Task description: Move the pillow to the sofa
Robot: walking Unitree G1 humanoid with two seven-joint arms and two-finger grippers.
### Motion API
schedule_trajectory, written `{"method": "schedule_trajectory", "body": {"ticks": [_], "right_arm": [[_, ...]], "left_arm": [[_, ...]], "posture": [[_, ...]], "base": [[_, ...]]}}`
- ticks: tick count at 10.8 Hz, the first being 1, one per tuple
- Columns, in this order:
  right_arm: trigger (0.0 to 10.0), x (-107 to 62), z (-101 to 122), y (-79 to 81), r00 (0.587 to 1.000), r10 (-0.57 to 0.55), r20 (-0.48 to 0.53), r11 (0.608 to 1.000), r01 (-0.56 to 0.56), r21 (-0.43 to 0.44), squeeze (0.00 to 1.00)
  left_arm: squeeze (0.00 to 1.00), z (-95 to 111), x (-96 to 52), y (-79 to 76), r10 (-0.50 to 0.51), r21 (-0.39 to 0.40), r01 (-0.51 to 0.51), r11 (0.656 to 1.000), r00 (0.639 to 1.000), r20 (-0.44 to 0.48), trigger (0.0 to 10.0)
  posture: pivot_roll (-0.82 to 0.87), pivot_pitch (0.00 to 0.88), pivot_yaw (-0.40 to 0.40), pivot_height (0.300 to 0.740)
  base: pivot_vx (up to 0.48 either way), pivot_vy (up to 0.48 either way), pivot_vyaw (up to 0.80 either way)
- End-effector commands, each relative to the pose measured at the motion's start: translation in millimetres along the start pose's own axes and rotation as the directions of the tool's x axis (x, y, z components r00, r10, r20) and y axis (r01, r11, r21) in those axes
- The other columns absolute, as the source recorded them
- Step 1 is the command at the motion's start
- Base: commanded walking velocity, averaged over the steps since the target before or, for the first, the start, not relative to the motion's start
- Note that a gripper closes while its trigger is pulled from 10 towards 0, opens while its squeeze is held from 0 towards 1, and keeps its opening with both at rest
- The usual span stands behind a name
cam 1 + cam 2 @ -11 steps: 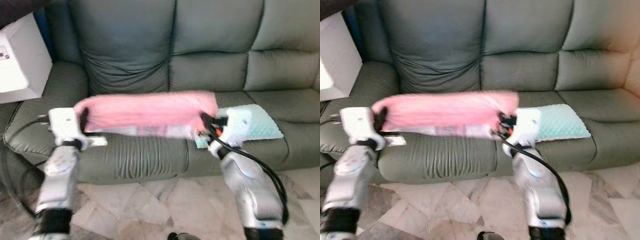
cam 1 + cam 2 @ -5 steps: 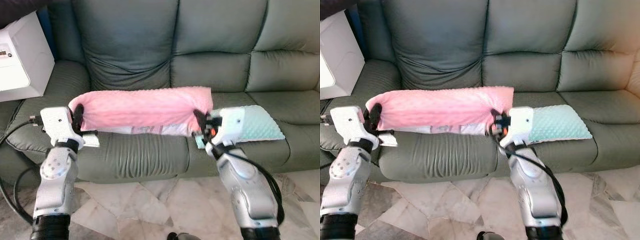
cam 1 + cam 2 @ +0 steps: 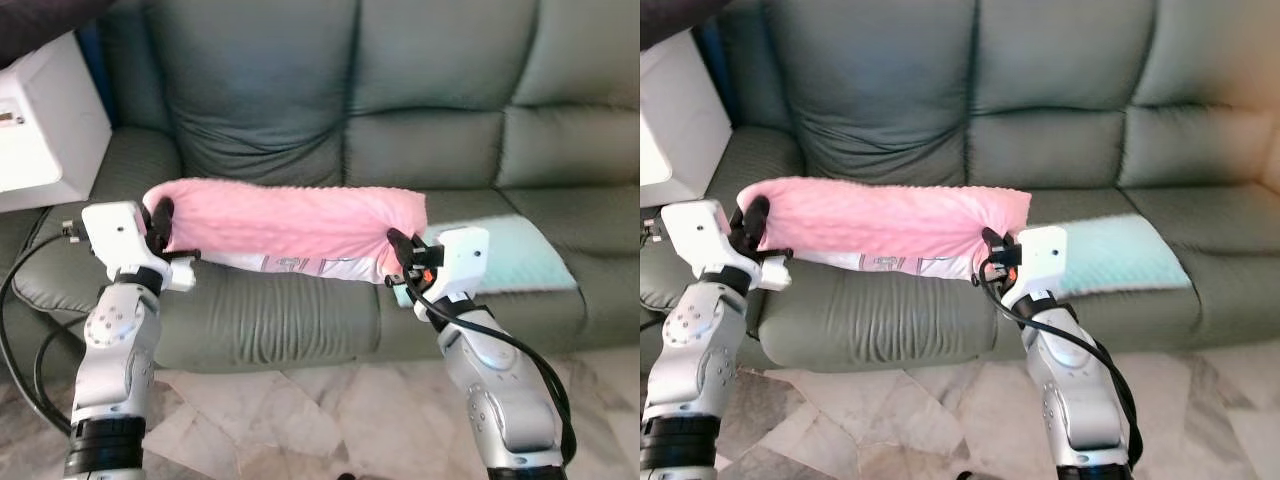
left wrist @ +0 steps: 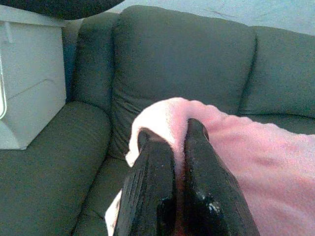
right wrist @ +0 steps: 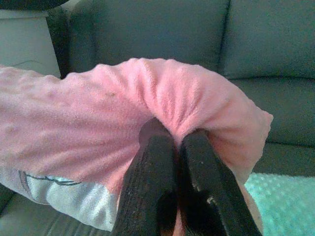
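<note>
A long pink pillow (image 3: pixel 285 222) with a white printed underside hangs level between my two arms, above the front of the dark green sofa (image 3: pixel 430 90) seat. My left gripper (image 3: pixel 160 215) is shut on the pillow's left end, and its black fingers (image 4: pixel 160 162) pinch the pink fabric. At the pillow's right end my right gripper (image 3: pixel 397 247) is shut on a fold of the cover, its fingers (image 5: pixel 157 157) pressed together into the pink pile.
A mint green cushion (image 3: pixel 530 255) lies on the sofa seat to the right of the pillow. A white cabinet (image 3: pixel 40 130) stands by the sofa's left armrest. Marble floor tiles (image 3: pixel 300 420) lie below the sofa front.
The pillow and both grippers sit slightly higher and closer to the sofa's front edge than one second ago. The early blur has gone. Both grips are unchanged.
</note>
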State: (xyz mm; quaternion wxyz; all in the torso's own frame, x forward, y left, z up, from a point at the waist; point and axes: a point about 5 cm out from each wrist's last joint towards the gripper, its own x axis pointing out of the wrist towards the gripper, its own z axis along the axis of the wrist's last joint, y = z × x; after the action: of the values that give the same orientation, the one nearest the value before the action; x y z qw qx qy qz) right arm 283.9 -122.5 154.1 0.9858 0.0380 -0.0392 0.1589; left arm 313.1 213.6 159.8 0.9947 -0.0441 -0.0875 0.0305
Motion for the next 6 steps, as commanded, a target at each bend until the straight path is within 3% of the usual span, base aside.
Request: {"method": "schedule_trajectory", "body": {"ticks": [1, 6], "right_arm": [[10.0, -1.3, 10.1, 1.9, 0.999, 0.021, 0.05, 1.0, -0.02, -0.023, 0.0], [10.0, -4.4, 9.9, 1.1, 0.998, 0.031, 0.051, 0.999, -0.029, -0.039, 0.0]], "left_arm": [[0.0, 1.0, 1.0, 3.4, 0.018, -0.008, -0.018, 1.0, 1.0, -0.001, 10.0], [0.0, -1.4, 1.1, 4.7, 0.025, -0.001, -0.025, 1.0, 1.0, -0.013, 10.0]], "posture": [[-0.1, 0.143, -0.036, 0.74], [-0.11, 0.147, -0.035, 0.74]], "base": [[0.439, 0.0, 0.0], [0.427, 0.0, 0.0]]}}
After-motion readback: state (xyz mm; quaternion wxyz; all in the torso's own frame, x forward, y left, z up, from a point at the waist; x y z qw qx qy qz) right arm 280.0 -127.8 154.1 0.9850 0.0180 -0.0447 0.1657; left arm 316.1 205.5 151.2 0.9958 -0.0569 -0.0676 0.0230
